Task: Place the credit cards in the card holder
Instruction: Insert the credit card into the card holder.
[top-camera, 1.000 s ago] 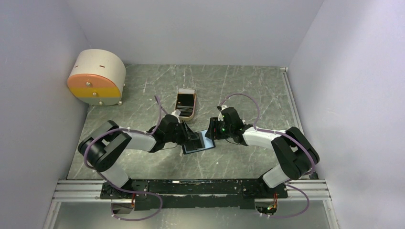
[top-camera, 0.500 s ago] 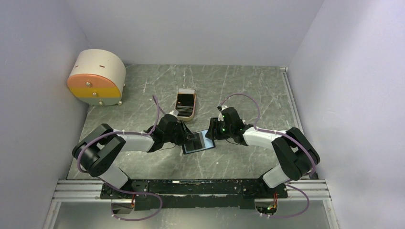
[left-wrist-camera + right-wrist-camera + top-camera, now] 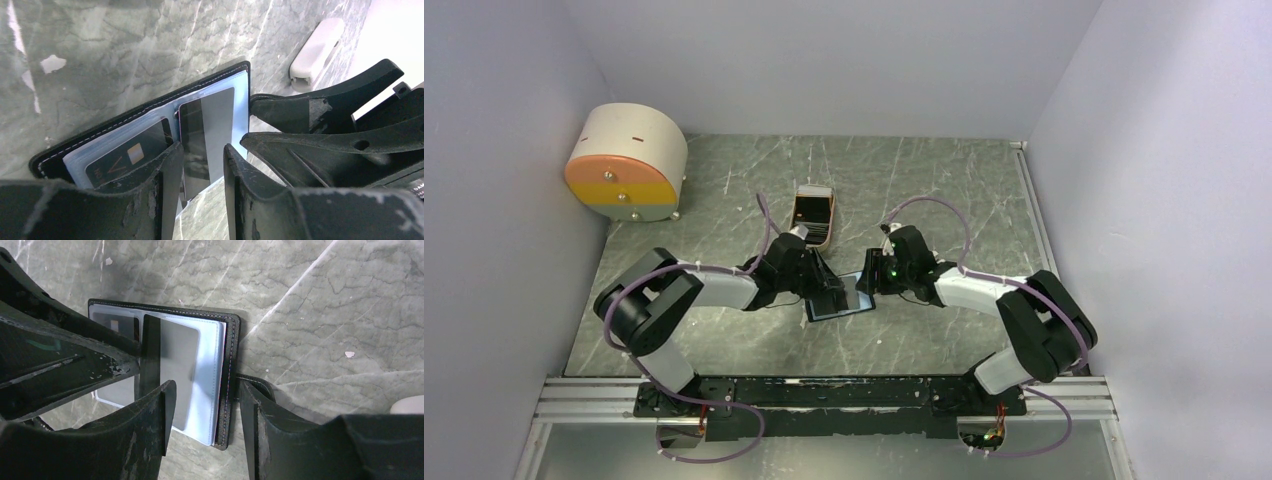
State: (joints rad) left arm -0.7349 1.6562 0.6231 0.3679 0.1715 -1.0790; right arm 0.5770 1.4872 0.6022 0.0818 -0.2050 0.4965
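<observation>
Lying open on the table (image 3: 724,200), card holder (image 3: 838,299) between both grippers. Left gripper (image 3: 200,165) pushed a grey card (image 3: 207,130), long axis toward 12 o'clock, half inside its pocket. Right gripper (image 3: 205,405), parted, straddled the holder's 3 o'clock edge. Remaining cards in tray (image 3: 813,219) at 12 o'clock.

A robot test cell in a lab: plain lilac walls (image 3: 514,90) box in a marble-patterned counter (image 3: 924,180).

Overhead view faces down; both wrist views, close, share the card holder (image 3: 150,130)
</observation>
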